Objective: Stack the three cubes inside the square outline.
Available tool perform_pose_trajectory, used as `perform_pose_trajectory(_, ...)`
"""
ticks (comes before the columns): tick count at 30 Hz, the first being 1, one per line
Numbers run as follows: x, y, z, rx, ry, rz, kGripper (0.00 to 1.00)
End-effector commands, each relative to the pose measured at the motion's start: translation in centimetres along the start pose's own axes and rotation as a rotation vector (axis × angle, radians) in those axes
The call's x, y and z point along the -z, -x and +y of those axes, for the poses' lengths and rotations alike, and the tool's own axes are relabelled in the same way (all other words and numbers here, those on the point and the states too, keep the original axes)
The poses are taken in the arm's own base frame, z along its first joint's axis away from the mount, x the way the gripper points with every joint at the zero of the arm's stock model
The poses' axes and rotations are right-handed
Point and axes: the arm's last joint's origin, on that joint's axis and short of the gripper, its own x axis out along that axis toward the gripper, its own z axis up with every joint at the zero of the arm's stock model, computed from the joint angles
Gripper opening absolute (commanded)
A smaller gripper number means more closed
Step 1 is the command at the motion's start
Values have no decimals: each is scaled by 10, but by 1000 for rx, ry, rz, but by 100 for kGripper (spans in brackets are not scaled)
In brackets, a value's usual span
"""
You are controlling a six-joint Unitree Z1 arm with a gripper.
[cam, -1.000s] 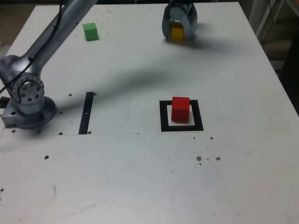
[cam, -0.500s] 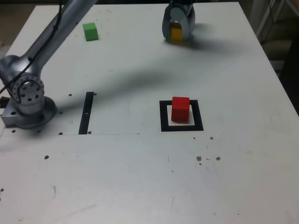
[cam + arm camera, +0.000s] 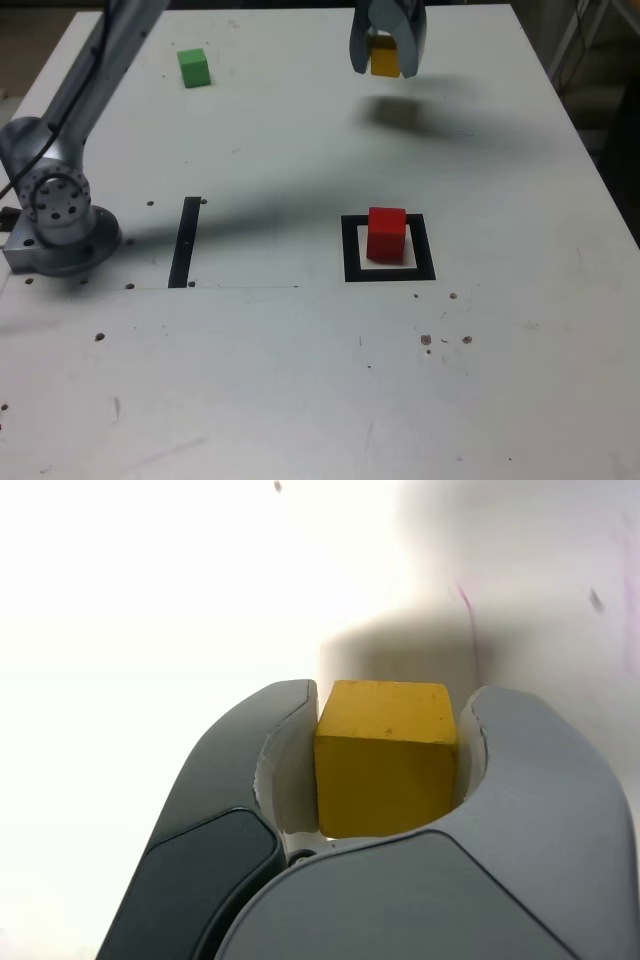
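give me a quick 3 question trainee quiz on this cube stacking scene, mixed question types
1. True or false: the red cube sits inside the square outline.
2. Which cube is the claw shut on? A) green B) yellow C) red
3. In a few words: is the held cube resting on the table or lifted off it, and what shows this?

Key
1. True; it stands on the pale centre.
2. B; the yellow cube sits between the jaws, while the green cube lies alone near the far edge at the exterior view's left.
3. Lifted; its shadow falls on the table apart from it.
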Motion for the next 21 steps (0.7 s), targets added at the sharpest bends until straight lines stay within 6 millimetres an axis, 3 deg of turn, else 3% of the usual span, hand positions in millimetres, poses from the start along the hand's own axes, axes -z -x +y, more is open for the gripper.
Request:
perform_pose_trajectory(1, 2, 13, -14, -10, 15, -8, 35)
perform_pose_trajectory(10, -2, 50, -80, -14, 43, -36, 35)
perform_pose_trajectory(21, -3, 73, -156, 11, 91, -63, 35)
